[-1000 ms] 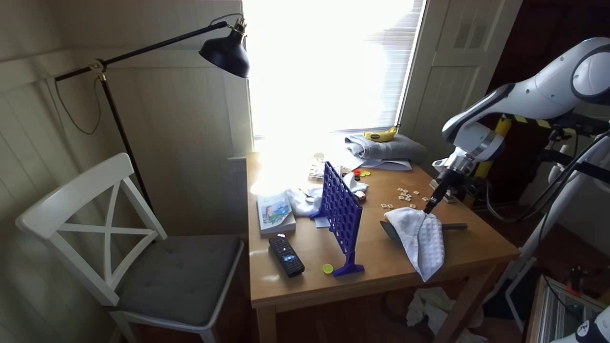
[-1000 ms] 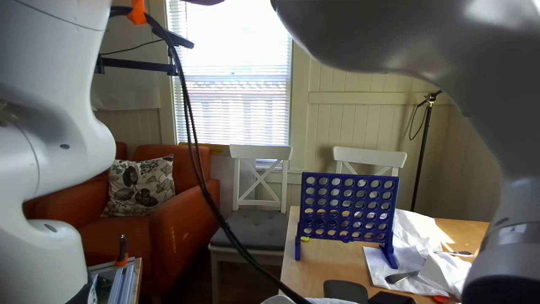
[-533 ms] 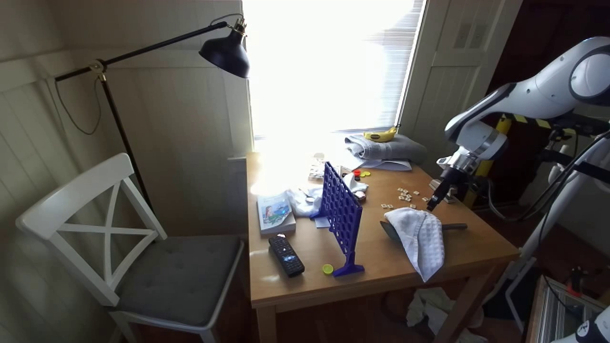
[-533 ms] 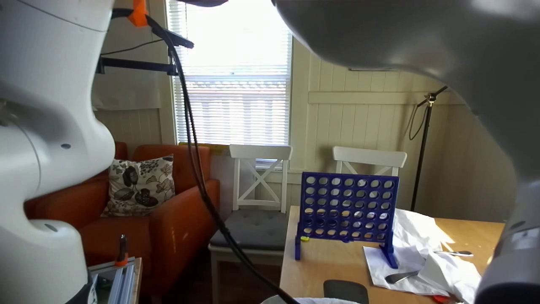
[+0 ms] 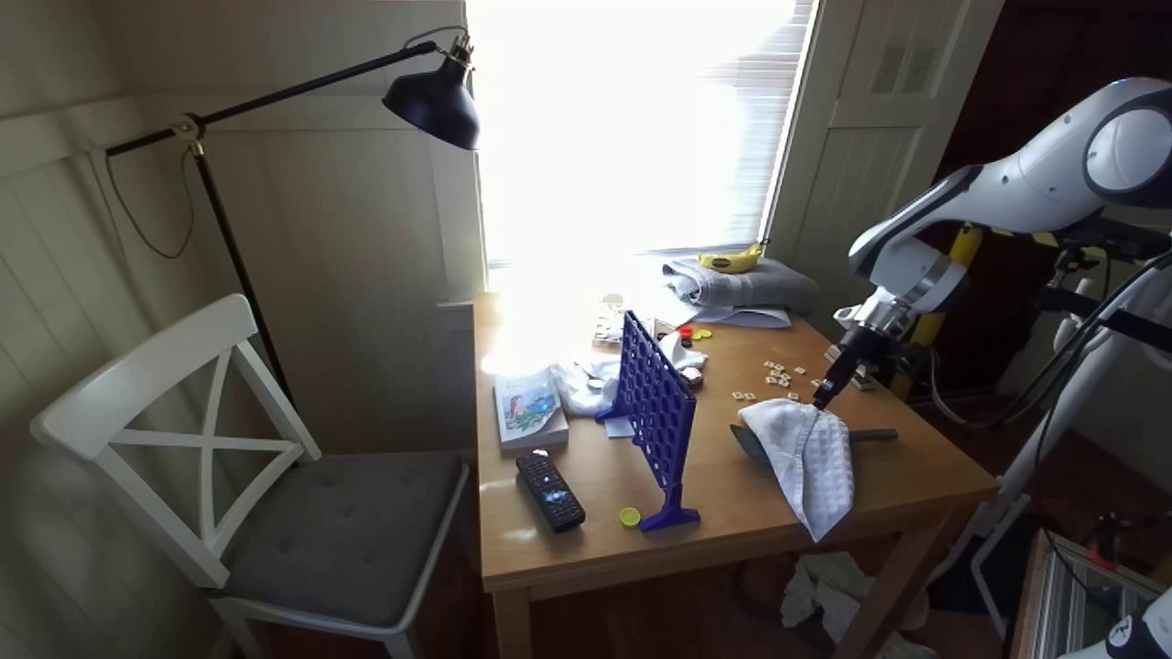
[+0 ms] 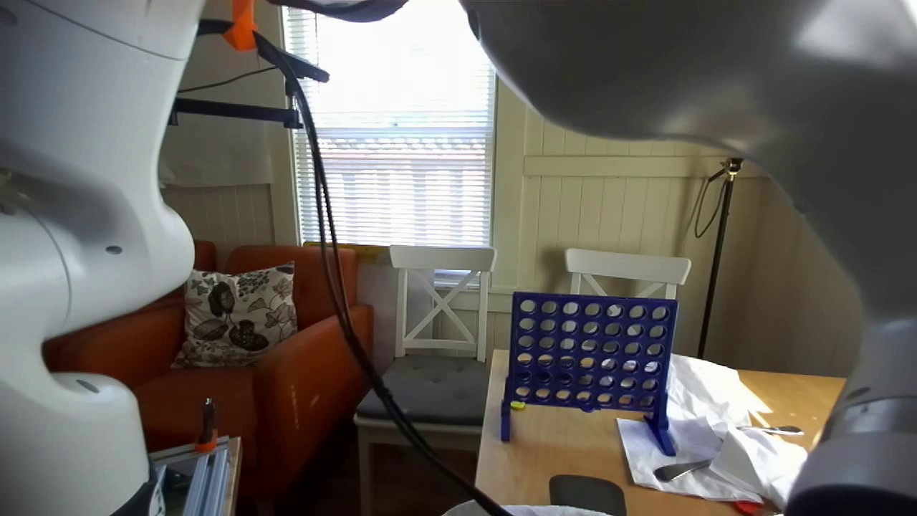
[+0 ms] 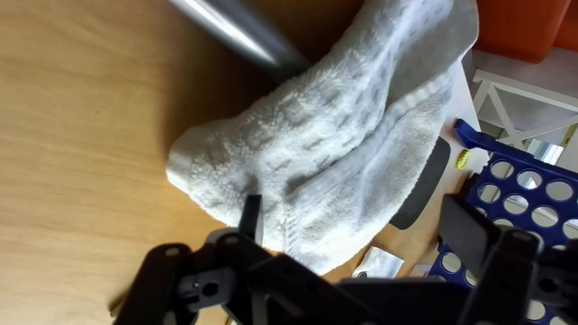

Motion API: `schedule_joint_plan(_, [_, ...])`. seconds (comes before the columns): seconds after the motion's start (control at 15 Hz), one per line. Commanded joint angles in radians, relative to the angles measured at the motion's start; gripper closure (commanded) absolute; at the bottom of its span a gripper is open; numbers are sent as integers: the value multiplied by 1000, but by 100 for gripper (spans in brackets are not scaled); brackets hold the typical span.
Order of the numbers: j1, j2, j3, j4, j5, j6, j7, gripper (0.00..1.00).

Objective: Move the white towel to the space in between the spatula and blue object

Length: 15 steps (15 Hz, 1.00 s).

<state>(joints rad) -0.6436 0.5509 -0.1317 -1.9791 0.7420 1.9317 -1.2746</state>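
The white towel (image 5: 810, 467) lies draped over the middle of the spatula, with one corner over the table's front edge. It fills much of the wrist view (image 7: 316, 135), and only its top shows in an exterior view (image 6: 551, 511). The dark spatula blade (image 5: 749, 443) sticks out on one side and its handle (image 5: 874, 435) on the other. The blue object, an upright game rack (image 5: 655, 403), stands apart beyond the blade; it also shows in the wrist view (image 7: 524, 198). My gripper (image 7: 355, 214) is open, fingers wide apart, at the towel's far end, one fingertip over the cloth.
Small letter tiles (image 5: 778, 375) lie behind the towel. A remote (image 5: 549, 491), a book (image 5: 531, 409), a yellow disc (image 5: 630, 517) and white paper (image 6: 688, 459) lie around the rack. A folded grey towel (image 5: 746, 284) with bananas (image 5: 731, 260) is at the back.
My gripper lifted slightly away from the towel half a second ago and is now back down close to it. The towel, spatula and rack have not moved.
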Motion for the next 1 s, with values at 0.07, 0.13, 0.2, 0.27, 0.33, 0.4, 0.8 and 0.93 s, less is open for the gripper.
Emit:
schedule_joint_plan(0.07, [35, 20, -17, 4, 15, 13, 32, 0])
schedule_joint_plan(0.13, [37, 20, -17, 1, 15, 11, 34, 0])
schedule_joint_plan(0.2, [40, 21, -17, 1, 15, 10, 34, 0])
schedule_joint_plan(0.27, [42, 23, -17, 0, 17, 10, 34, 1])
schedule_joint_plan(0.33, [44, 24, -17, 1, 18, 9, 34, 14])
schedule_joint_plan(0.4, [46, 24, -18, 0, 18, 9, 34, 26])
schedule_joint_plan(0.8, [48, 20, -20, 2, 23, 7, 31, 64])
schedule_joint_plan(0.93, [47, 20, -22, 2, 24, 9, 31, 78])
